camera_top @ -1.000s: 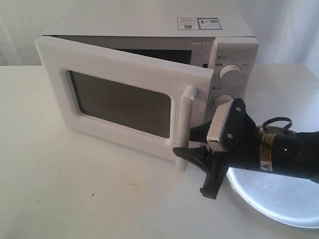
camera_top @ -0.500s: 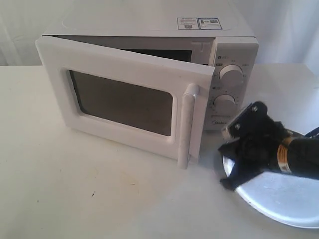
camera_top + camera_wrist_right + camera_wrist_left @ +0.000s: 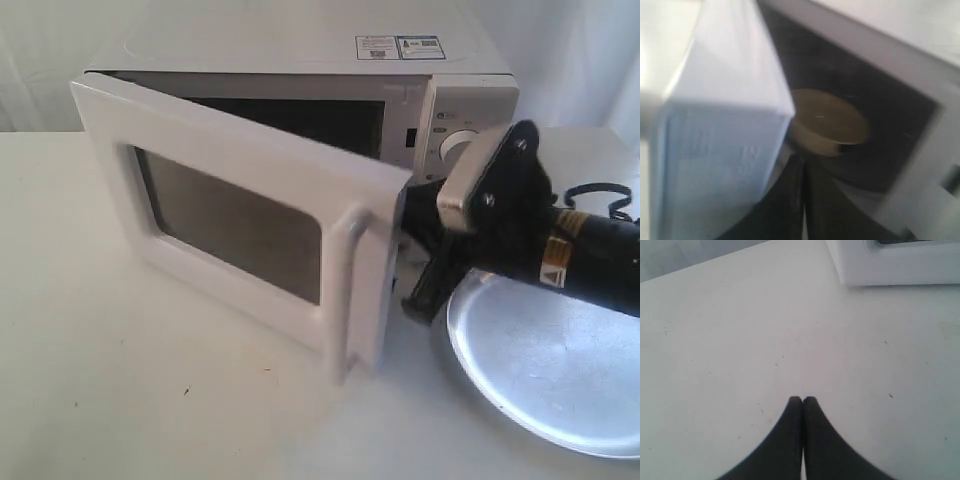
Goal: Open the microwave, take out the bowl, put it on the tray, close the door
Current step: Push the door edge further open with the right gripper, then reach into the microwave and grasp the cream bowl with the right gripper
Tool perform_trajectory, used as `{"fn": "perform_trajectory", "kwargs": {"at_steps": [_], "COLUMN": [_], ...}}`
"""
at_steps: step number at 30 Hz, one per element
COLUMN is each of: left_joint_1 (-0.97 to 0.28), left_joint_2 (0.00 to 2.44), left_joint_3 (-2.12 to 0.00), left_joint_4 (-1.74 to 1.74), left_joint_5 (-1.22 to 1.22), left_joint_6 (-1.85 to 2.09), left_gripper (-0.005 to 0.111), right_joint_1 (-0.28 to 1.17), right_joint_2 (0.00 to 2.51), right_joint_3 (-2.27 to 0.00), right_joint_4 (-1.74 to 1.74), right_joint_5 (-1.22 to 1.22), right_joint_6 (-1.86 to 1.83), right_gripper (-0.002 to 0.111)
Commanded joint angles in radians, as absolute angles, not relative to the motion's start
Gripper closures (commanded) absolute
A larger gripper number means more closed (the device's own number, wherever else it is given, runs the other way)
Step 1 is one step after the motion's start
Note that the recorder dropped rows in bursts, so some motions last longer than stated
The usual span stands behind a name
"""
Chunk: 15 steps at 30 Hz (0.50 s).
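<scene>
The white microwave (image 3: 300, 60) stands at the back of the table with its door (image 3: 240, 215) swung partly open. My right gripper (image 3: 412, 250) is shut and empty, its fingers pushed into the gap behind the door's free edge, by the vertical handle (image 3: 345, 290). The right wrist view looks into the dark cavity, where the cream-beige bowl (image 3: 827, 120) sits just beyond my right gripper (image 3: 804, 159); the door (image 3: 720, 125) fills the near side of that view. The silver tray (image 3: 545, 365) lies below the right arm. My left gripper (image 3: 802, 400) is shut over bare table.
One knob (image 3: 455, 145) shows on the control panel above the right arm. A corner of the microwave (image 3: 890, 262) appears in the left wrist view. A black cable (image 3: 600, 195) loops behind the right arm. White curtain backs the scene.
The right gripper drew back from the handle toward the tray, then came up behind the door's free edge. The door has swung further open.
</scene>
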<state>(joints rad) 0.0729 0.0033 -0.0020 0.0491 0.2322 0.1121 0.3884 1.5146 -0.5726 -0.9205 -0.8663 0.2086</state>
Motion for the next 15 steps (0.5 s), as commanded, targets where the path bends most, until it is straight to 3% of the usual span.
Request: {"fn": "perform_trajectory", "kwargs": {"at_steps": [1, 7, 15], "left_joint_1": [0.069, 0.069, 0.069], "left_joint_2": [0.0, 0.0, 0.0], "left_joint_3": [0.0, 0.0, 0.0], "left_joint_4": [0.045, 0.045, 0.045], "left_joint_5": [0.233, 0.233, 0.233], "left_joint_6": [0.108, 0.108, 0.108], "left_gripper": [0.107, 0.107, 0.107], "right_joint_1": [0.388, 0.388, 0.51], "right_joint_2": [1.511, 1.529, 1.681], "right_joint_3": [-0.574, -0.586, -0.695], "right_joint_4": [-1.307, -0.869, -0.865], "right_joint_5": [-0.862, -0.788, -0.931], "right_joint_6": [0.236, 0.197, 0.196], "right_gripper": [0.108, 0.108, 0.108]}}
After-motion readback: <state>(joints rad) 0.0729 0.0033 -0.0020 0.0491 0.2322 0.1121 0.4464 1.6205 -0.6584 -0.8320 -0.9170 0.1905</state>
